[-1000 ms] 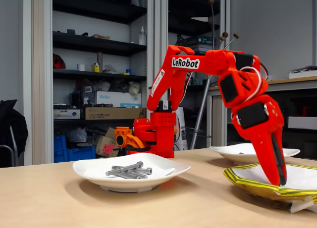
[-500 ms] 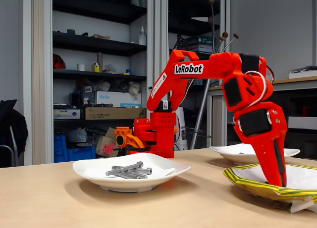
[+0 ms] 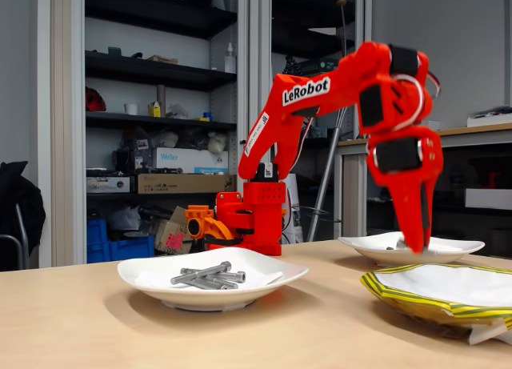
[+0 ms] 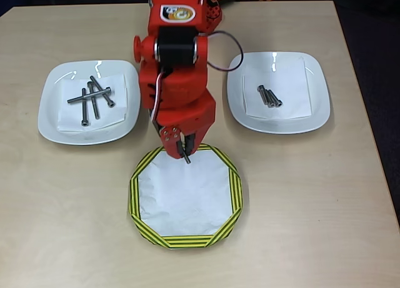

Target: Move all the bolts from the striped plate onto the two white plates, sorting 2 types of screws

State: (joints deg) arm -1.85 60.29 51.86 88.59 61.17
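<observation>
Fixed view first: the red arm is lifted up, with the gripper (image 3: pixel 415 242) hanging above the gap between the striped plate (image 3: pixel 416 298) at the table's front right and a white plate (image 3: pixel 448 252) behind it. From this side I can't tell what the claw is doing. The other white plate (image 3: pixel 152 279) sits toward the front left of the table with a little pile of long bolts (image 3: pixel 206 276) in it. The table (image 3: pixel 96 329) is plain light wood, and there are shelves (image 3: pixel 152 73) full of clutter in the background.

Overhead view is way clearer. The gripper (image 4: pixel 182 147) is over the far rim of the striped plate (image 4: pixel 234 191), and its jaws are clamped on one bolt (image 4: pixel 185 153) that pokes out below the tips, over the plate's white inside. The striped plate sits near the table's front edge, middle-ish. The left white plate (image 4: pixel 50 122) has four long bolts (image 4: pixel 92 97) lying crossed over each other. The right white plate (image 4: pixel 315 113) has a small cluster of short bolts (image 4: pixel 269 96) lying side by side, touching.
</observation>
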